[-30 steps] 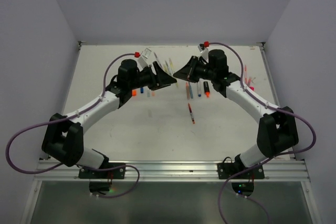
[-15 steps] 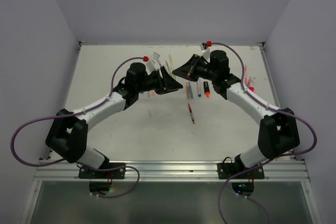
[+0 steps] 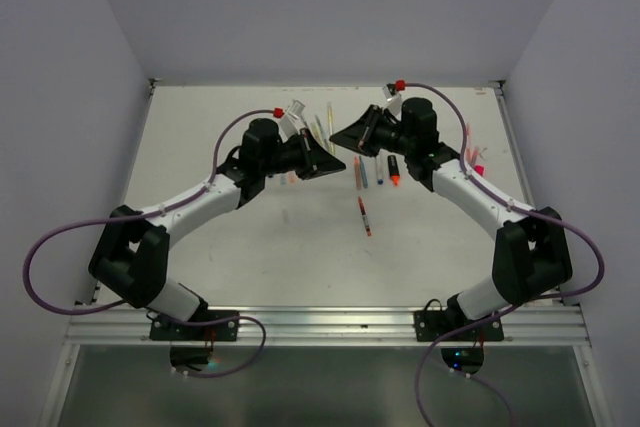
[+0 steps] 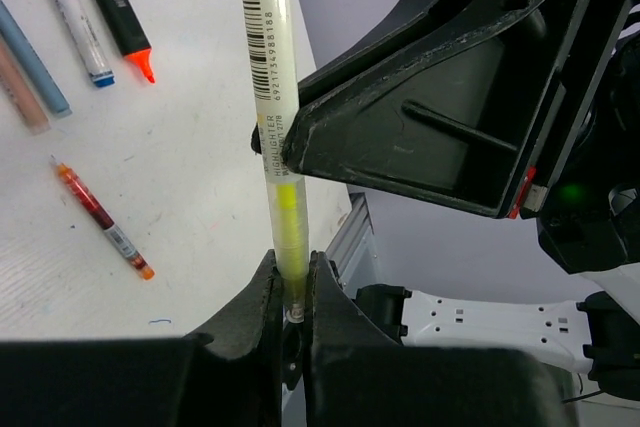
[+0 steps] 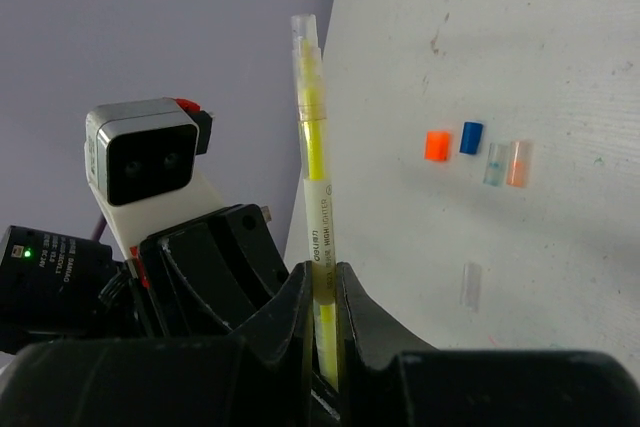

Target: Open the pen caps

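uncapping step | left gripper [image 4: 290, 265] jaws closed on one end of yellow highlighter [image 4: 267, 67] | right gripper [image 5: 320, 275] clamping its labelled barrel | next, likely: right gripper opens and lets go of the barrel while the left keeps hold

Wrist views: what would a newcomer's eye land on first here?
First, the yellow highlighter held in the air between the two arms, with the left gripper shut on one end and the right gripper shut on its barrel. Next, the loose caps lying on the white table in the right wrist view, an orange cap right beside a blue cap.
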